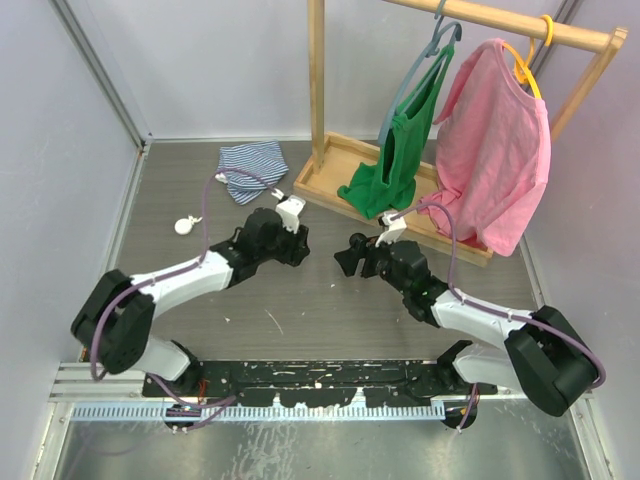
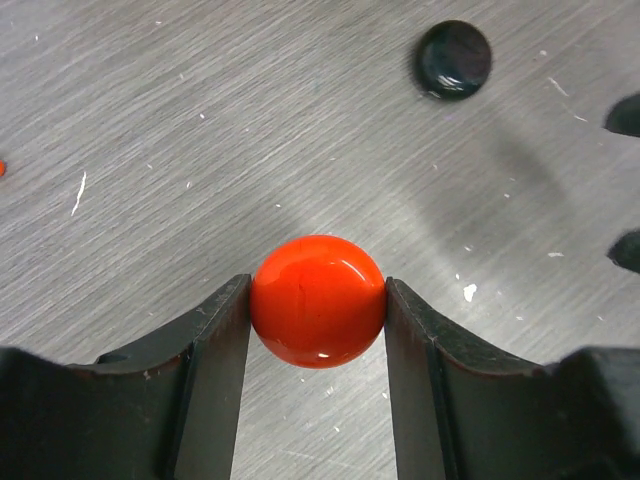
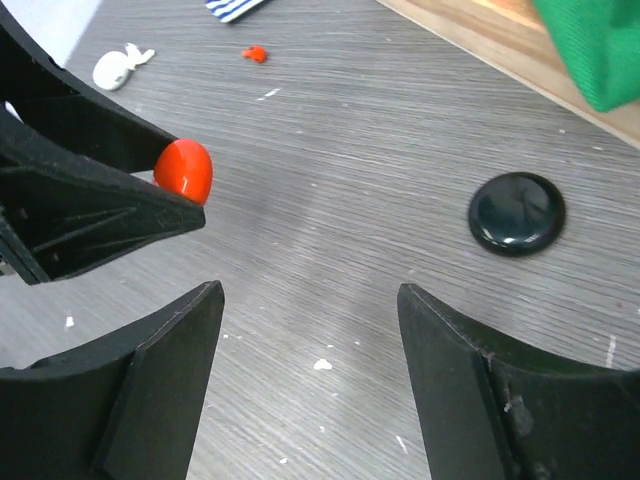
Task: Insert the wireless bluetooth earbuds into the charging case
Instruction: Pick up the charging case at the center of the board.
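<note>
Seen from the right wrist, the left gripper [image 3: 182,180] covers most of the orange case [image 3: 190,168]. Only one rounded end shows past its fingers. Beyond that hand lie an orange earbud [image 3: 255,53] and a white earbud [image 3: 115,68], the orange one too small for its shape to be told. The striped cloth [image 3: 232,7] and the green garment [image 3: 595,50] are cut off by the top edge.

In the left wrist view the right gripper [image 2: 628,182] shows only as two dark fingertips at the right edge. An orange speck [image 2: 2,168] is clipped by the left edge, too little of it to name.

From above, the orange case is hidden among the left hand's dark fingers.
</note>
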